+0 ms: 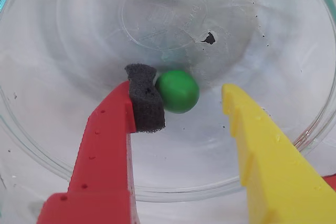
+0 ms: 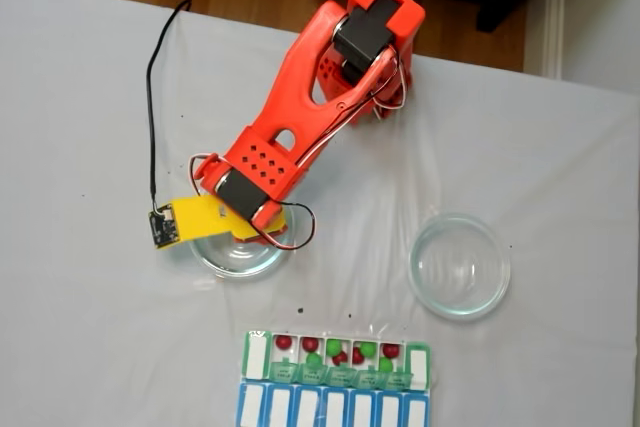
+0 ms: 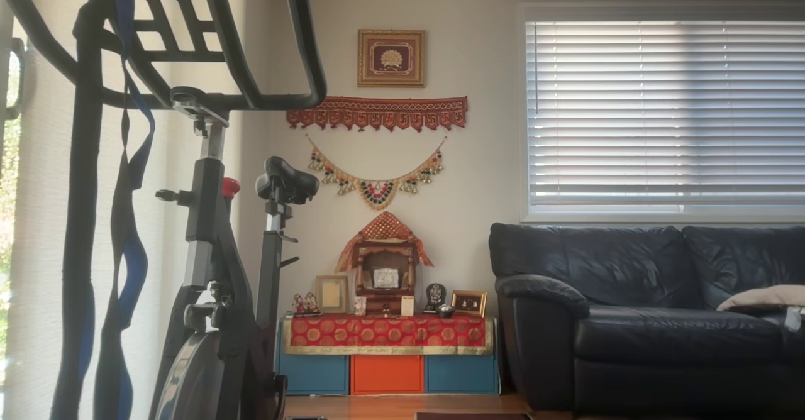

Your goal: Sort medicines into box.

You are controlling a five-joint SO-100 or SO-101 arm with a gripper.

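- White cloth-covered table [image 2: 90, 327] fills most of the fixed view; a strip of wood floor runs along the upper edge.
- The other view looks into a living room: exercise bike [image 3: 214, 250] at left, dark leather sofa [image 3: 648, 307] at lower right under a blinded window [image 3: 666, 112], small shrine [image 3: 385, 275] on a red-draped cabinet at center.
- Orange arm [image 2: 320, 87] reaches from upper center of the fixed view down to the left, its head over a clear glass dish [image 2: 237, 259] left of center.
- A second glass dish [image 2: 460, 265] sits right of center, apart from the first.
- Pill organizer [image 2: 336, 387] lies at bottom center of the fixed view; green and dark red balls show in the compartments of its upper row, a blue row below it at the frame edge. Exact count per compartment is too small to read.
- Wrist view: gripper [image 1: 181, 98] is inside the dish, jaws spread apart, red finger [image 1: 105, 145] at left with a dark foam pad [image 1: 145, 100], yellow finger [image 1: 262, 150] at right.
- One green ball [image 1: 177, 91] rests on the dish floor at frame center, touching the foam pad, with a clear gap to the yellow finger. Not gripped.
- Dark specks dot the dish bottom in the upper right of the wrist view.
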